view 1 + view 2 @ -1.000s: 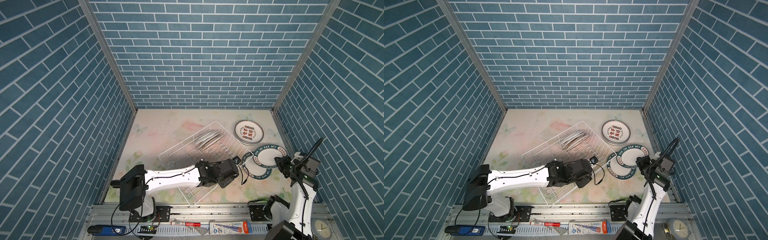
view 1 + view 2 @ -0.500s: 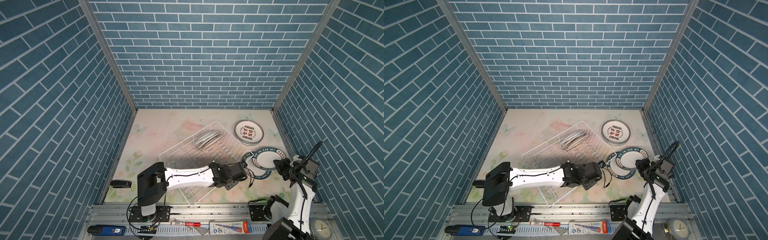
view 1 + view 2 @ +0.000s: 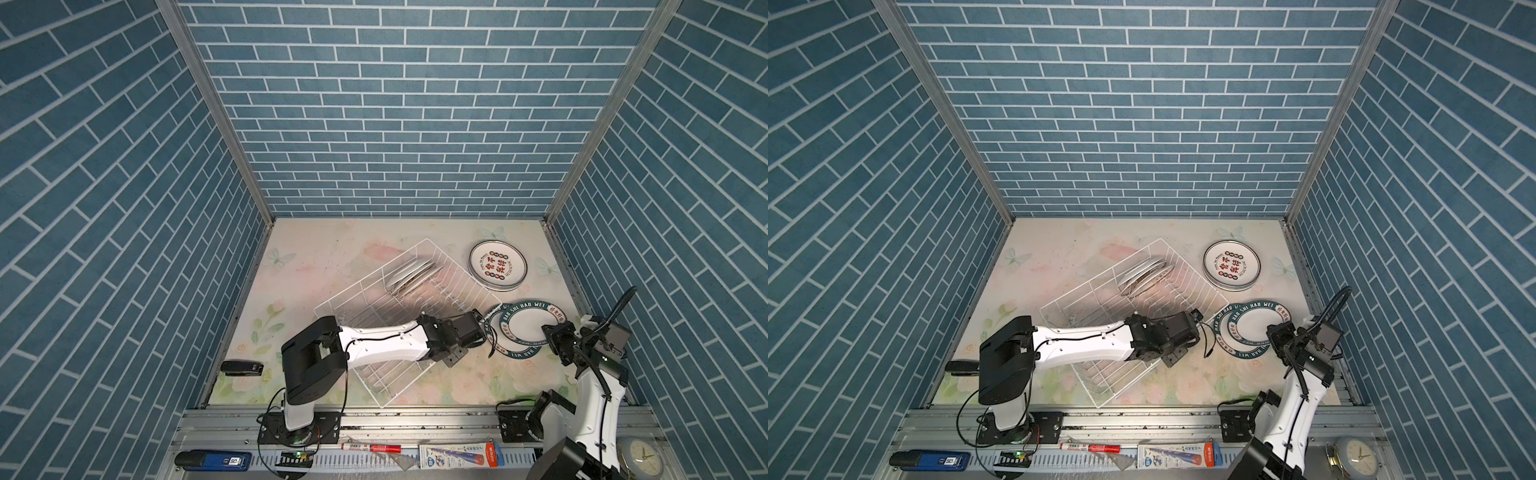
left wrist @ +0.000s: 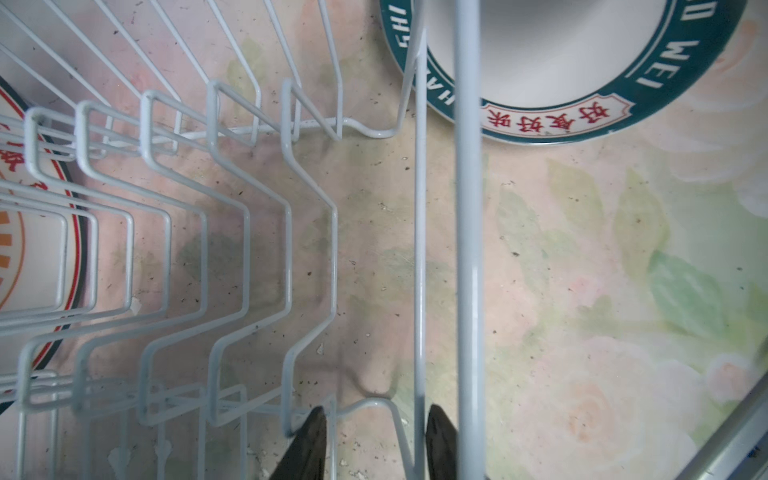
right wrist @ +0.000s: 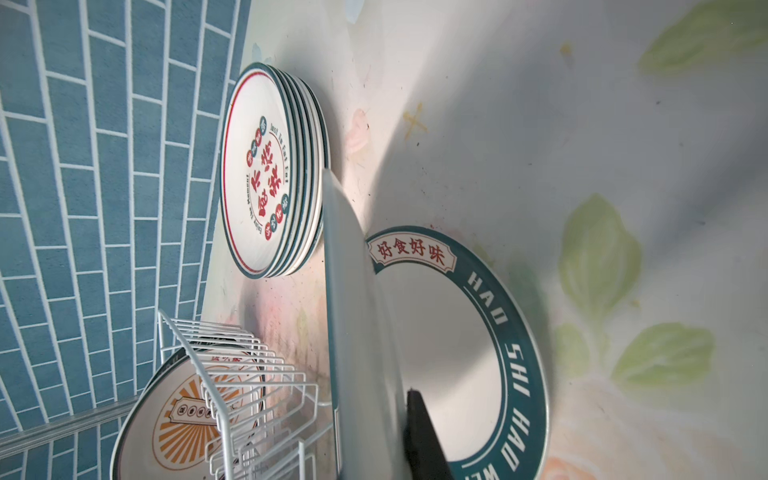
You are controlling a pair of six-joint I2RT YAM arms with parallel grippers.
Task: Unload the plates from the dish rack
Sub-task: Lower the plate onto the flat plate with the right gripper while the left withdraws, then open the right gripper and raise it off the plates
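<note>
In both top views the left arm (image 3: 386, 345) has swung to the right end of the white wire dish rack (image 3: 365, 303), where a few round ceramic plates (image 3: 409, 272) still lean.

Left wrist view: the left pincer (image 4: 374, 409) has half-narrowed astride the end wire (image 4: 419, 249), likely to steady the rack.

Right wrist view: the right pincer (image 5: 395, 403) pinches a green-rimmed plate (image 5: 357, 332), tilted over its twin (image 5: 457, 353) on the bench (image 5: 623, 124).

left claw (image 4: 376, 436): tips only, rest cut off | right claw (image 3: 555, 338): far finger hidden behind plate (image 5: 361, 332)
</note>
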